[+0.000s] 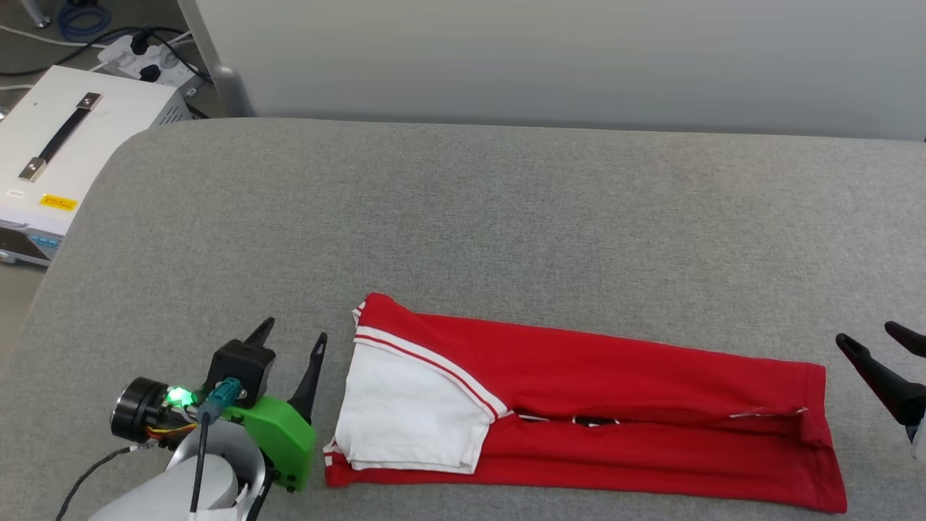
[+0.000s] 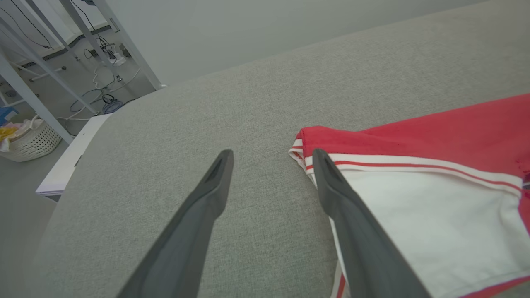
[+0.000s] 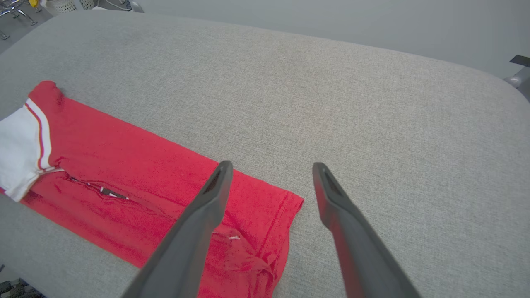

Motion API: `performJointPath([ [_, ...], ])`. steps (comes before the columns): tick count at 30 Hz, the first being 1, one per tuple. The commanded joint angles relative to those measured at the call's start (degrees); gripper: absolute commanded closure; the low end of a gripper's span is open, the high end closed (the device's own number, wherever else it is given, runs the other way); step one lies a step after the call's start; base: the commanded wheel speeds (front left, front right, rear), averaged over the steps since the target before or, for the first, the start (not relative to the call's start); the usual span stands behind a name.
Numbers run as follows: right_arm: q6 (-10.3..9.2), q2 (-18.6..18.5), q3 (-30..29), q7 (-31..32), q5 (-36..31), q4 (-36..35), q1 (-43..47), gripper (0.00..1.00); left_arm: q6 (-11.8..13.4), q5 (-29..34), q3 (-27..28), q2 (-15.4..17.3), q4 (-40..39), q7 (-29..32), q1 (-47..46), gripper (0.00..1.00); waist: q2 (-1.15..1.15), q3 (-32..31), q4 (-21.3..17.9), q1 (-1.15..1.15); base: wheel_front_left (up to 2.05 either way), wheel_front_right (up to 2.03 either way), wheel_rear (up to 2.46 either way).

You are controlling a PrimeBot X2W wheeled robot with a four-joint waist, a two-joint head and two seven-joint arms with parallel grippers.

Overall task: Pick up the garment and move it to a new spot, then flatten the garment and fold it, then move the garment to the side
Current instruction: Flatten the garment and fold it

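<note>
Item: garment (image 1: 615, 405). Long red band, white-sleeved end left, flat at near edge of grey table (image 1: 463, 217).
L gripper (image 1: 294, 331): jaws apart, empty, just beside left end.
R gripper (image 1: 868, 333): jaws apart, empty, near right end.
Step, prob.: folding, lengthwise part done.
Next: crosswise fold; needs grips on an end's corners.

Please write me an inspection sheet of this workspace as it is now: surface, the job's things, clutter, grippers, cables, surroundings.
Surface: grey fabric table, smooth.
Job's things: garment, red with white sleeve, folded into a long strip near the front edge.
Clutter: nothing seen.
Grippers: left gripper open beside the sleeve end; right gripper open beside the hem end; both hold nothing.
Cables: power strip and blue cable on the floor, far left.
Surroundings: white case, pale wall, white basket.
</note>
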Motion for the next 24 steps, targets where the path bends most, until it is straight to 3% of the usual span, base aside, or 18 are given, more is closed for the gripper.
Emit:
performJointPath([
  [1,-0.03,-0.38,-1.09,1.57,-0.15,-0.53,0.61,0.0,1.85,2.23,1.46,-0.42,-0.65,-0.59,1.23,0.0,0.0,0.2,0.04,0.0,0.0,0.0,0.0],
  [6,-0.03,-0.34,-3.82,9.91,2.83,1.03,0.73,0.0,6.78,9.63,9.4,-2.02,-4.52,-0.77,4.29,0.0,0.0,1.13,0.39,0.0,0.0,0.0,0.0],
  [11,-0.03,0.47,-4.37,17.18,5.27,5.11,-0.17,0.0,8.91,16.44,16.94,-4.33,-7.36,-0.78,9.33,0.0,0.0,2.41,0.91,0.0,0.0,0.0,0.0],
  [15,-0.03,2.06,-3.33,19.64,5.62,8.46,-0.89,0.0,9.12,20.78,21.64,-6.75,-8.37,-0.79,12.52,0.0,0.0,3.54,1.85,0.0,0.0,0.0,0.0],
  [16,-0.03,3.46,-1.95,20.02,5.73,10.23,-1.35,0.0,8.62,23.31,25.22,-8.77,-8.8,-0.79,14.6,0.0,0.0,4.37,2.49,0.0,0.0,0.0,0.0],
  [24,-0.03,6.93,2.82,17.62,5.5,14.64,-3.47,0.0,4.81,30.23,33.54,-14.49,-8.85,-0.79,19.61,0.0,0.0,6.36,3.65,0.0,0.0,0.0,0.0],
])
